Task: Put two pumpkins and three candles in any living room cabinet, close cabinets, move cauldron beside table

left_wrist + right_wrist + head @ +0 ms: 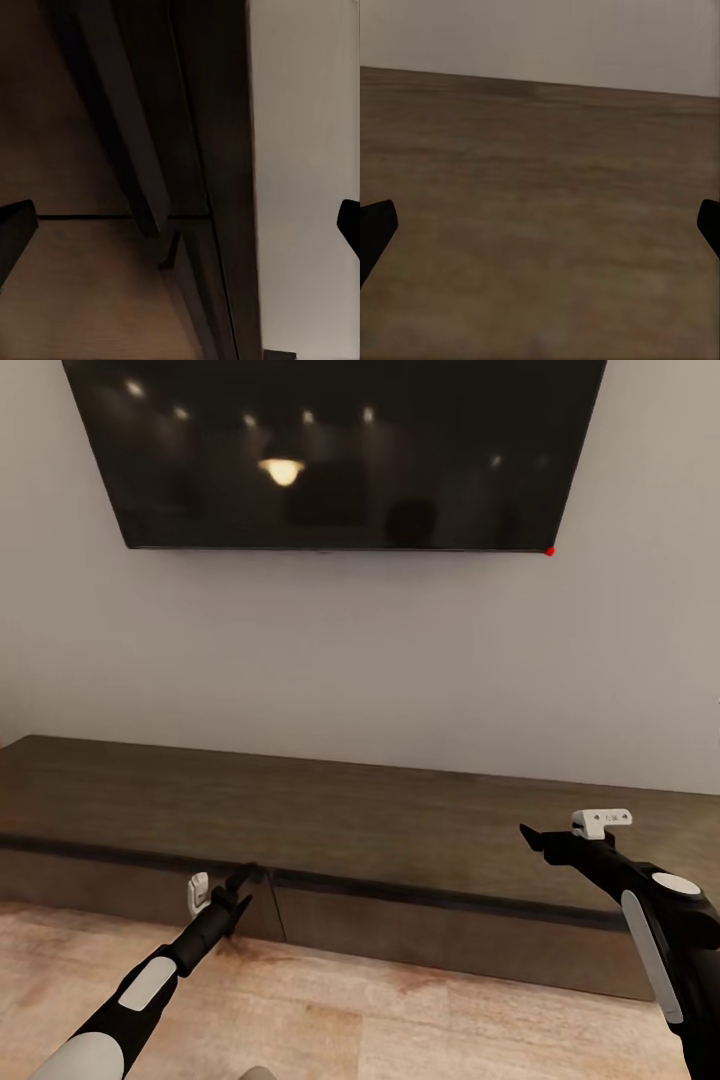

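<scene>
The step in hand looks like work on a drawer of the cabinet (330, 815) — opening one to receive the pumpkins and candles, or making sure one is shut; I cannot tell which. The long dark-brown unit runs across the middle of the head view under a wall-mounted television (335, 450), its fronts flush and closed so far as can be seen. The left gripper (243, 880), in the lower left of the frame, reaches forward and slightly up along a low, extended arm, its tip right at the dark groove beneath the cabinet's top, close to the vertical seam between two drawer fronts. In the left wrist view that seam and the groove sit between the two dark fingertips (15, 232), which stand wide apart at the frame's edges — jaws open, holding nothing. The right gripper (533, 837), at the right of the frame, hovers above the cabinet top, bent in from the lower right corner; its fingertips (376, 229) are likewise spread and empty over bare wood. A next move would need a purchase on the handleless front's upper edge.
</scene>
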`<state>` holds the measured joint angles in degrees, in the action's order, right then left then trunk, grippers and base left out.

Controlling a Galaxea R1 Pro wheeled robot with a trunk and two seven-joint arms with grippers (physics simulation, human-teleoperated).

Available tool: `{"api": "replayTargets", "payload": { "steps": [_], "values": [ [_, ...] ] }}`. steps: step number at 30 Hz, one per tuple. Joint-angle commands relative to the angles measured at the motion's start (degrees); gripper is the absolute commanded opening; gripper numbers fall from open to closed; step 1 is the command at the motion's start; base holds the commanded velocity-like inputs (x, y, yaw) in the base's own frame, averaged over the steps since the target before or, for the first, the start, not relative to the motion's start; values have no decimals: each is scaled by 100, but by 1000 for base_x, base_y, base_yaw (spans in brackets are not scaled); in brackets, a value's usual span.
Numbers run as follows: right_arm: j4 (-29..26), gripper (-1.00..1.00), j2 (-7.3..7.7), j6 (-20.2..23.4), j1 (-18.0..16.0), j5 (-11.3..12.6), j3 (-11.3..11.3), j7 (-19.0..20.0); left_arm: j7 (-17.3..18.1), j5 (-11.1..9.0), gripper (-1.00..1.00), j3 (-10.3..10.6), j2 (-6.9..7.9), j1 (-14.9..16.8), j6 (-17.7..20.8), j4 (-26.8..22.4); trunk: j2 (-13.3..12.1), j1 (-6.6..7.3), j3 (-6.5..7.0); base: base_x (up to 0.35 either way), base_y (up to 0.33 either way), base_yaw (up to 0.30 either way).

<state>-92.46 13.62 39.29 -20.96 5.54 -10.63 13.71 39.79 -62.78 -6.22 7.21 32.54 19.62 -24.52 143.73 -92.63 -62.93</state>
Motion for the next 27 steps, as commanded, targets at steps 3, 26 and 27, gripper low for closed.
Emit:
{"api": "replayTargets", "payload": {
  "steps": [3,26,27],
  "values": [
    [0,100,0,0,8,0,0,0,-3,1,100,-1,0,-1,-23,0,0,0,0,45,-1,0],
    [0,100,-1,16,-48,0,0,0,54,-10,100,-1,-5,-2,-54,89,0,0,0,4,0,0],
    [0,100,0,16,-51,0,0,0,59,-34,100,-8,-6,-2,-55,93,0,0,0,0,0,0]
  ]
}}
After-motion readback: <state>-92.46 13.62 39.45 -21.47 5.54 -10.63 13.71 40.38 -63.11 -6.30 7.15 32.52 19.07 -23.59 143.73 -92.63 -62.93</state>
